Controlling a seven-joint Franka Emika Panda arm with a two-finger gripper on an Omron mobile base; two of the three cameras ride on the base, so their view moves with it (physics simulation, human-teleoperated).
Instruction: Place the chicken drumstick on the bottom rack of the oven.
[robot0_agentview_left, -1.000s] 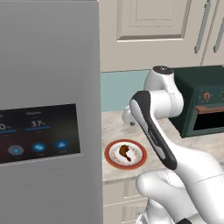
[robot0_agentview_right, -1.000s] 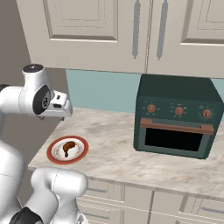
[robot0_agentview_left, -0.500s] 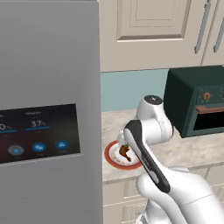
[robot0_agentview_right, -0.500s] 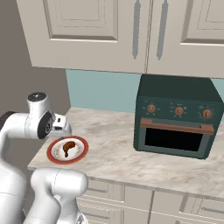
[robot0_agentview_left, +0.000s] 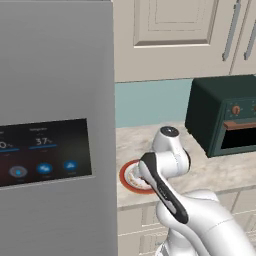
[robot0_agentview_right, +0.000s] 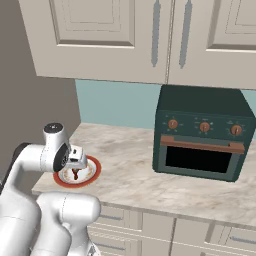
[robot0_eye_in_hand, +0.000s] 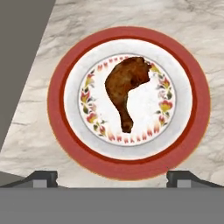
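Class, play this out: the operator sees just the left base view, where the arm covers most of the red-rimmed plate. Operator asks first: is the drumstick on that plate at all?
Observer: Yes. The hand view shows the chicken drumstick lying in the middle of the red-rimmed plate, untouched.
Operator: Which way does it lie?
Observer: In the hand view its plump end points away from the finger tips and its thin bone end points toward them.
Operator: Is the gripper ready?
Observer: The gripper is open above the plate, one finger tip at each side of it.
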